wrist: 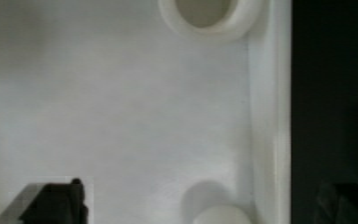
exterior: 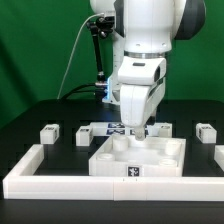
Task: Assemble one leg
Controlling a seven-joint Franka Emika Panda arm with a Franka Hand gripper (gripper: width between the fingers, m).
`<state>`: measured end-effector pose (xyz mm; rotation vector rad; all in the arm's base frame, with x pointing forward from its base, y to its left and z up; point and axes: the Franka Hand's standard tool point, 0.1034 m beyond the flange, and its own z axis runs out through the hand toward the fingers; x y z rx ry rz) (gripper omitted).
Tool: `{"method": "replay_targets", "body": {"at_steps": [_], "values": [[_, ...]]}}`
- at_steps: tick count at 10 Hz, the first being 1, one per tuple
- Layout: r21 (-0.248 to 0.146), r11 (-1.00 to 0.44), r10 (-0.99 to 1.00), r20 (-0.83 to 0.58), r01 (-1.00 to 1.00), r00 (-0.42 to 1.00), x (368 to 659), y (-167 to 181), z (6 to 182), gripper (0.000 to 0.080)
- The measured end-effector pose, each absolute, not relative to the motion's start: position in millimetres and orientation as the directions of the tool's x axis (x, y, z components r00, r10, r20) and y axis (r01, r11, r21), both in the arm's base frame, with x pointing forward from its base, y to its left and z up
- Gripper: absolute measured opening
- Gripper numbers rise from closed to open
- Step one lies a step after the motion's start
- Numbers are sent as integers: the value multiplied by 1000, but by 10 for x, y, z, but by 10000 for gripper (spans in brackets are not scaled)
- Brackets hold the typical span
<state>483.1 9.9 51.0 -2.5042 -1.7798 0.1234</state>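
Observation:
The large white square tabletop [exterior: 150, 160] lies at the front middle, and my gripper [exterior: 140, 128] hangs low over its far edge. In the wrist view the tabletop [wrist: 123, 110] fills the picture, with a round hole [wrist: 211, 10] at one corner. My gripper [wrist: 202, 205] has its dark fingers [wrist: 51, 200] wide apart, so it is open. A pale rounded shape [wrist: 220, 212], possibly a leg's end, sits between them by a shadow on the tabletop. I cannot tell whether they touch it. Loose legs stand at the exterior view's left [exterior: 50, 133] [exterior: 84, 133] and right [exterior: 205, 131].
The long white border wall [exterior: 60, 182] runs along the front and up the exterior view's left side. The marker board [exterior: 116, 128] lies flat just behind the tabletop. Another small white block [exterior: 160, 128] stands behind the tabletop. A green curtain hangs at the back.

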Motion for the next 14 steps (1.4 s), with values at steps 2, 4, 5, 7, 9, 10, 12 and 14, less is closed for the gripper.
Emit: {"method": "replay_targets", "body": {"at_steps": [2,4,5,7,9,10,12,14], "values": [[-98,-329,944,-25,939,328,4820,100,498,649],[-62,-321,947,1,945,322,4724,81,382,649],[-62,-326,945,4,943,327,4660,75,297,649],[-64,-326,945,9,943,327,4627,109,222,649],[-83,-328,944,5,941,330,4570,105,126,649],[-82,-330,943,4,940,332,4590,90,135,622],[-83,-329,944,4,941,331,4586,92,132,440],[-83,-329,944,4,941,331,4585,92,132,258]]}}
